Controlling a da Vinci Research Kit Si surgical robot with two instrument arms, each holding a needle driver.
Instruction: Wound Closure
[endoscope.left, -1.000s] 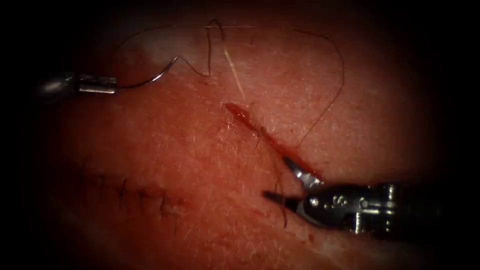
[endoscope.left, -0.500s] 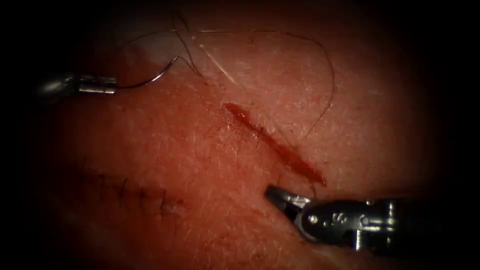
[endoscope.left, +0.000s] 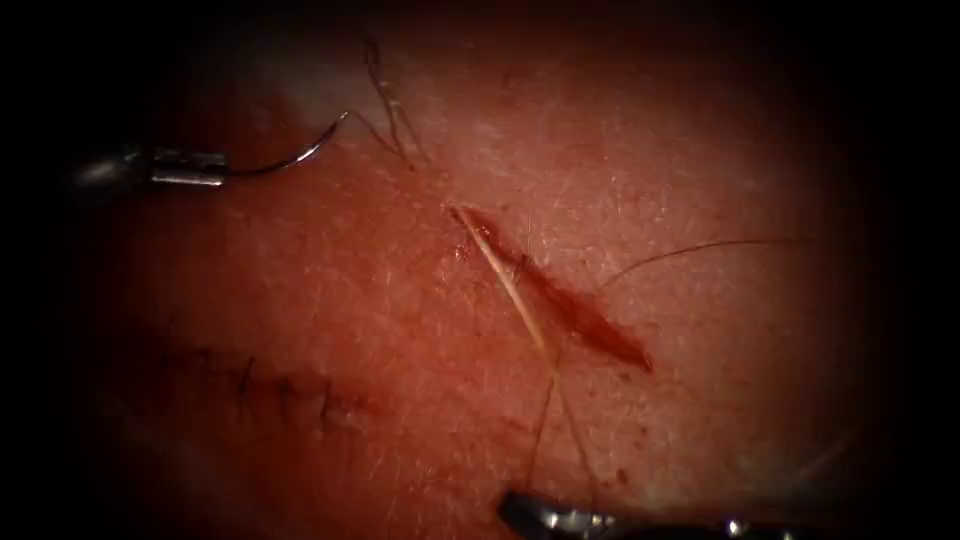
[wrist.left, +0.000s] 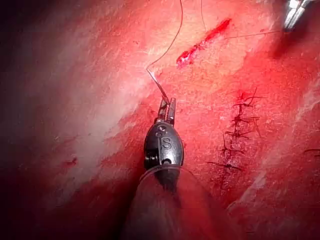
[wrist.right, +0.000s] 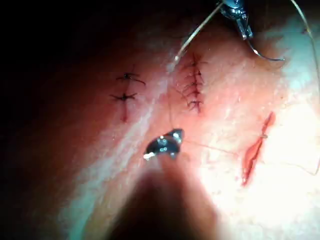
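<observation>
My left tool clamps the needle at upper left, clear of the tissue; my right tool grips the thread.

Surgical training bench: cut tissue with a stitched wound, under endoscope light.

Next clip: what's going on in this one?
Suturing practice on pork tissue. The left tool holds the curved needle near its tip, clear of the tissue, left of the open cut. Thread crosses the cut down to the right tool, which holds it. An older stitched line lies further left.
</observation>
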